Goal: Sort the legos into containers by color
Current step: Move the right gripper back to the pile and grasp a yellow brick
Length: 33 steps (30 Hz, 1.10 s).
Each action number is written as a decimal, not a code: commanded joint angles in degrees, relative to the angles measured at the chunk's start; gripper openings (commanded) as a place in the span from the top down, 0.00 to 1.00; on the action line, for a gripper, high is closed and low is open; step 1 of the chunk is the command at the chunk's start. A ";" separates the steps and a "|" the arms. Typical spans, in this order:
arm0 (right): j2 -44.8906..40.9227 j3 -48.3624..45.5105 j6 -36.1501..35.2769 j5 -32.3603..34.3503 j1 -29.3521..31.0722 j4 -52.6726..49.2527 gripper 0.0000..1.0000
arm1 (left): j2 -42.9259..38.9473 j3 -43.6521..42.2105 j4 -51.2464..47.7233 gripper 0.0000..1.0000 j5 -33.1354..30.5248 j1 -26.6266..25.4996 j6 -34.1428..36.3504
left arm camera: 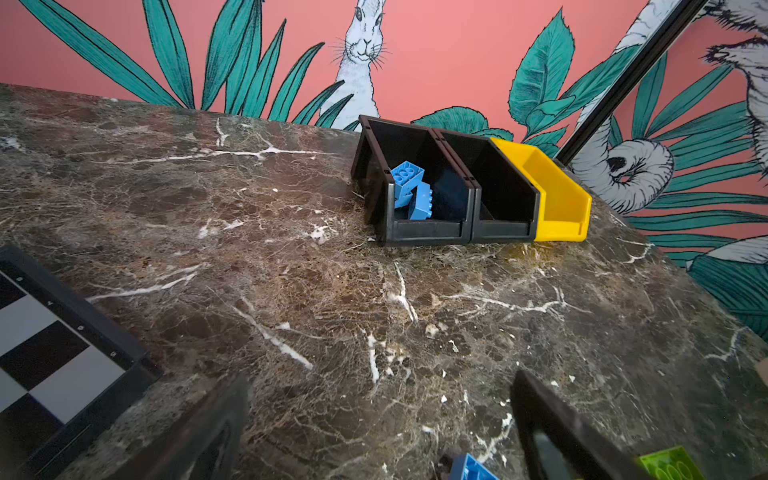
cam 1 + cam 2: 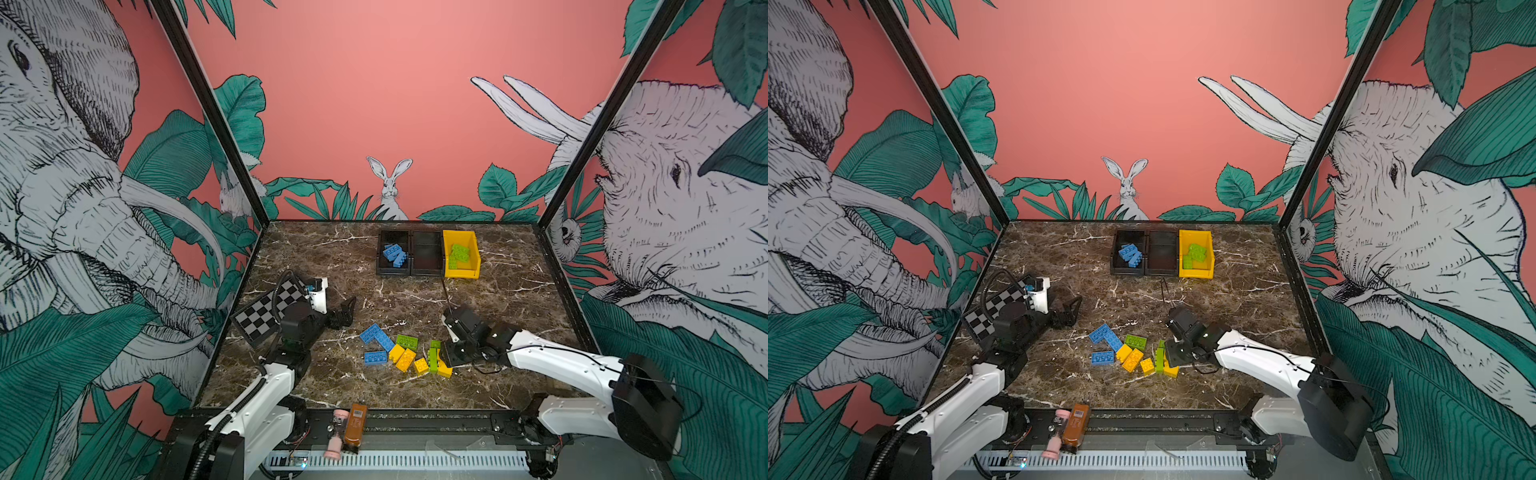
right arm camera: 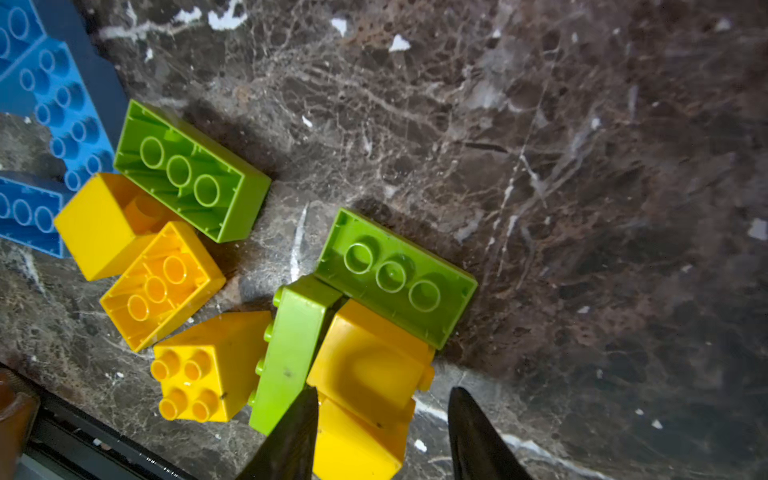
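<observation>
A loose pile of legos lies at the table's front middle: blue bricks [image 2: 376, 338], lime green ones [image 2: 407, 341] and yellow ones [image 2: 405, 359]. My right gripper [image 3: 383, 390] is open and straddles a yellow brick [image 3: 365, 374]. One finger touches the brick's side next to a green brick standing on edge [image 3: 291, 353]; the other finger stands apart from it. At the back, the left black container [image 2: 392, 272] holds blue bricks, the middle black container [image 2: 427, 270] looks empty, and the yellow container [image 2: 461, 272] holds green bricks. My left gripper [image 2: 345, 313] is open and empty over bare table.
A black-and-white checkerboard [image 2: 270, 309] lies under the left arm at the table's left edge. A brown bottle [image 2: 355, 424] and a pink item [image 2: 336, 436] rest on the front rail. The enclosure walls border the table on three sides.
</observation>
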 commanded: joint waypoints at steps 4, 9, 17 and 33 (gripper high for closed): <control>2.46 -0.22 1.51 -0.14 1.34 3.71 0.47 | -0.89 0.66 0.27 0.01 -0.57 -0.14 1.05; 3.17 -0.14 2.58 4.58 1.41 -0.14 0.47 | -1.55 0.58 -0.26 0.01 -1.12 -0.24 1.10; 2.64 -0.10 2.10 9.24 -0.83 -2.71 0.44 | -1.12 0.66 -0.18 0.01 -1.29 -0.15 0.96; -1.87 7.88 -7.72 8.61 -5.95 -9.31 0.24 | -2.17 0.66 -1.31 0.01 -2.58 -0.13 1.45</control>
